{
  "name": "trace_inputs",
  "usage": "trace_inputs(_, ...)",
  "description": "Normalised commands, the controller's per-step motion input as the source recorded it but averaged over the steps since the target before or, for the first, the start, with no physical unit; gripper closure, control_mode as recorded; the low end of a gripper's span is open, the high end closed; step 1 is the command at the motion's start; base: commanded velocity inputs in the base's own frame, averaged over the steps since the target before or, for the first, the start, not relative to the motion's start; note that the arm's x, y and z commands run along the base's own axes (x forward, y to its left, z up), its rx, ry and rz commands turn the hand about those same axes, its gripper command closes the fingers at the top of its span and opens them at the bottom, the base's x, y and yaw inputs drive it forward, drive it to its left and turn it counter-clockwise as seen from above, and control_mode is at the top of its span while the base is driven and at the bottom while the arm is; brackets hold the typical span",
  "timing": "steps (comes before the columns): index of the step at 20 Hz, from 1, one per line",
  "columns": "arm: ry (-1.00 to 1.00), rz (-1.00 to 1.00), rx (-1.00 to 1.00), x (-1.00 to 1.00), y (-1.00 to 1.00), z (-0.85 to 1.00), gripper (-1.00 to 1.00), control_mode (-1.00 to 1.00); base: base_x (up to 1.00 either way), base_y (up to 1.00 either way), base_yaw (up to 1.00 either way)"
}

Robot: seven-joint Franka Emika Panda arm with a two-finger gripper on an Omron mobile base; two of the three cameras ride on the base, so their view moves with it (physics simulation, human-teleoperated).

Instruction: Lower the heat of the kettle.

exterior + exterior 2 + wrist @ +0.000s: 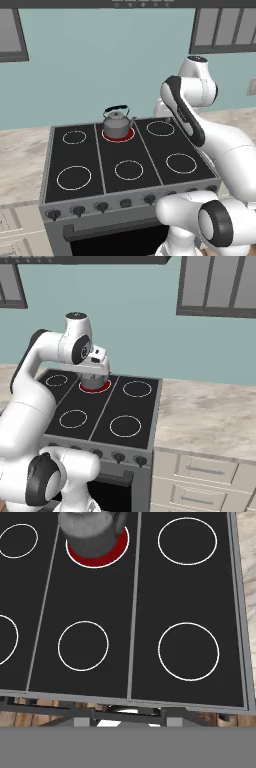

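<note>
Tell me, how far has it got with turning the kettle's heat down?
Hardly begun, it seems. Done: the kettle sits on the back middle burner, which glows red, so the heat is on. In hand: the arm is raised above the stove. Left: reaching the front knobs and turning the right one down.

- left base view: behind-left of the arm, looking forward and down at the stove (pixel 100 165).
- right base view: behind-right, same stove, plus counter (pixel 205 416).
- hand view: close, looking steeply down on the cooktop; all three share the red burner (pixel 95 557).
</note>
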Motion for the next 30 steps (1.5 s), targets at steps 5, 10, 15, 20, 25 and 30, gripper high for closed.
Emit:
trace_inputs(5,0.00,0.00,0.00,0.00,0.00,0.00,-1.00,1.00,0.00,0.28,-0.07)
trace_inputs(10,0.00,0.00,0.00,0.00,0.00,0.00,-1.00,1.00,0.00,0.55,-0.07)
trace_inputs(15,0.00,0.00,0.00,0.00,0.00,0.00,-1.00,1.00,0.00,0.47,-0.02)
trace_inputs(20,0.00,0.00,0.00,0.00,0.00,0.00,-1.00,1.00,0.00,0.43,0.01)
trace_inputs(25,0.00,0.00,0.00,0.00,0.00,0.00,-1.00,1.00,0.00,0.49,0.06)
trace_inputs(30,0.00,0.00,0.00,0.00,0.00,0.00,-1.00,1.00,0.00,0.36,0.07)
